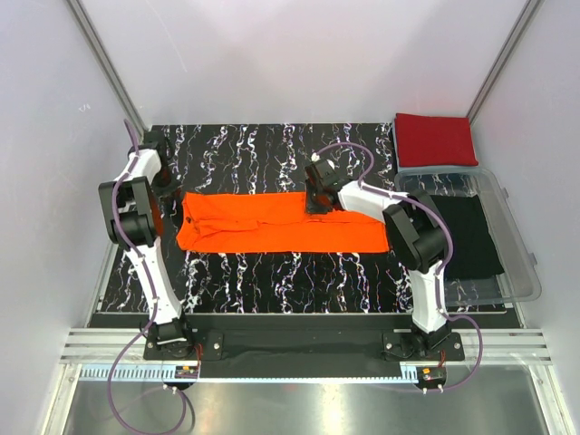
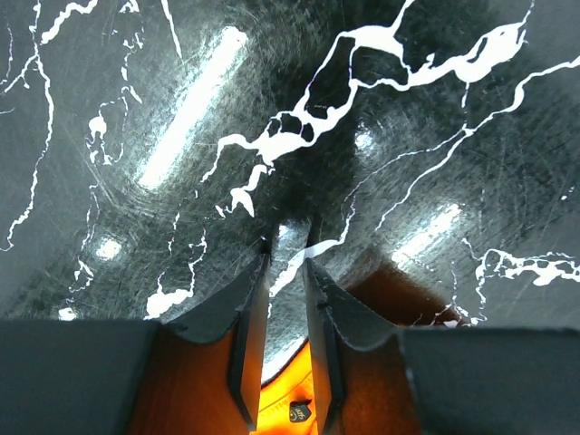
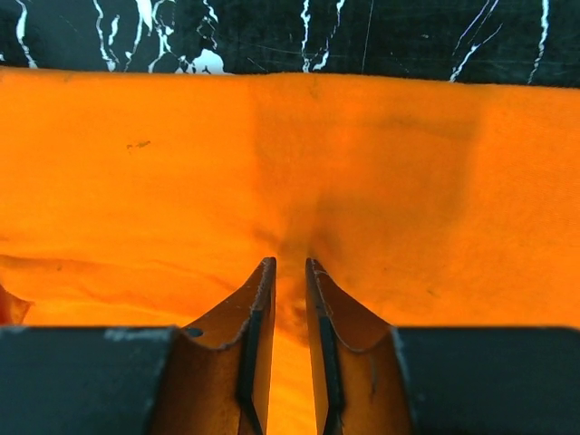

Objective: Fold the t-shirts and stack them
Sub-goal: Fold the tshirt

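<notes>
The task is judged to be roughly halfway done. The red t-shirt (image 1: pixel 435 139) is seen folded into a compact rectangle at the far right corner of the counter (image 1: pixel 272 281), just behind a clear bin (image 1: pixel 517 263) in which a black cloth (image 1: pixel 471 236) lies. The orange t-shirt (image 1: pixel 272 222) is laid across the middle of the counter as a long, narrow band, so its lengthwise fold appears to be made, while the crosswise folds and the stacking with the red one are not yet done. The right tool (image 1: pixel 315 205) is set in from the far edge of the band near its middle. In the right wrist view its fingers are narrow, and the orange cloth lies beneath them, so no pinch on the shirt is judged. The left tool (image 1: pixel 174 213) is placed at the band's left end, also narrow, with orange cloth and a label seen low between its fingers. Whether that cloth is actually gripped cannot be told.
</notes>
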{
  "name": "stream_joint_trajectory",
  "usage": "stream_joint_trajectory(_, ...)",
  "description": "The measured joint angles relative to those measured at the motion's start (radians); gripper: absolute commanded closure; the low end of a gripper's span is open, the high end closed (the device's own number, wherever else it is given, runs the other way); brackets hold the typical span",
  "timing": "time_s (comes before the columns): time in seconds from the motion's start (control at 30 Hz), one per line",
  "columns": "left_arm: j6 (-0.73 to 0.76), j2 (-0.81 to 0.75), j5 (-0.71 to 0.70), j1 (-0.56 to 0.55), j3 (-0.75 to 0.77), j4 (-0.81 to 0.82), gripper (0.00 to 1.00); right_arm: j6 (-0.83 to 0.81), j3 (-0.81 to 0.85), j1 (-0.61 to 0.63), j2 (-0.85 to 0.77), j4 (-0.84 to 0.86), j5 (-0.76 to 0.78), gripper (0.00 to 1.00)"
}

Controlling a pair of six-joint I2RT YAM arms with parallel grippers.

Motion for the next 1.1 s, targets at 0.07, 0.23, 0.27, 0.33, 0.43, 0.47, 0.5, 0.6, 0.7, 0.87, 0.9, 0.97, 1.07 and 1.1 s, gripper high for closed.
stream_joint_trajectory(0.07,0.000,-0.005,0.002,0.000,0.000,0.000,0.73,-0.012,0.004,-0.001,-0.011,-0.012,-0.002,0.73)
stream_joint_trajectory(0.23,0.006,-0.074,0.056,-0.006,-0.003,-0.004,0.73,-0.029,0.022,-0.001,-0.049,-0.039,-0.026,0.73)
stream_joint_trajectory(0.27,0.007,-0.100,0.069,-0.008,-0.006,-0.002,0.73,-0.030,0.024,-0.001,-0.057,-0.040,-0.027,0.73)
stream_joint_trajectory(0.33,0.006,-0.164,0.107,-0.018,-0.026,0.012,0.74,-0.034,0.025,-0.001,-0.073,-0.040,-0.027,0.73)
stream_joint_trajectory(0.43,0.004,-0.247,0.153,-0.041,-0.074,0.040,0.74,-0.038,0.025,-0.002,-0.080,-0.041,-0.027,0.73)
stream_joint_trajectory(0.47,0.002,-0.262,0.167,-0.050,-0.090,0.052,0.75,-0.041,0.024,-0.003,-0.081,-0.043,-0.027,0.73)
stream_joint_trajectory(0.5,-0.002,-0.267,0.180,-0.056,-0.103,0.061,0.75,-0.042,0.022,-0.004,-0.081,-0.045,-0.027,0.73)
stream_joint_trajectory(0.6,-0.012,-0.237,0.214,-0.075,-0.135,0.076,0.76,-0.049,0.000,-0.018,-0.091,-0.047,-0.027,0.73)
stream_joint_trajectory(0.7,-0.023,-0.169,0.227,-0.078,-0.141,0.079,0.76,-0.056,-0.023,-0.040,-0.104,-0.053,-0.026,0.73)
stream_joint_trajectory(0.87,-0.035,-0.072,0.231,-0.077,-0.127,0.072,0.76,-0.071,-0.043,-0.074,-0.109,-0.051,-0.021,0.74)
stream_joint_trajectory(0.9,-0.036,-0.069,0.230,-0.076,-0.117,0.074,0.76,-0.074,-0.050,-0.079,-0.109,-0.051,-0.016,0.74)
stream_joint_trajectory(0.97,-0.036,-0.045,0.224,-0.075,-0.080,0.075,0.76,-0.078,-0.067,-0.085,-0.109,-0.051,-0.007,0.74)
stream_joint_trajectory(1.07,-0.035,-0.005,0.233,-0.076,-0.020,0.077,0.75,-0.083,-0.094,-0.091,-0.109,-0.054,0.014,0.74)
stream_joint_trajectory(1.1,-0.035,0.001,0.236,-0.076,-0.010,0.081,0.74,-0.085,-0.099,-0.092,-0.108,-0.055,0.020,0.73)
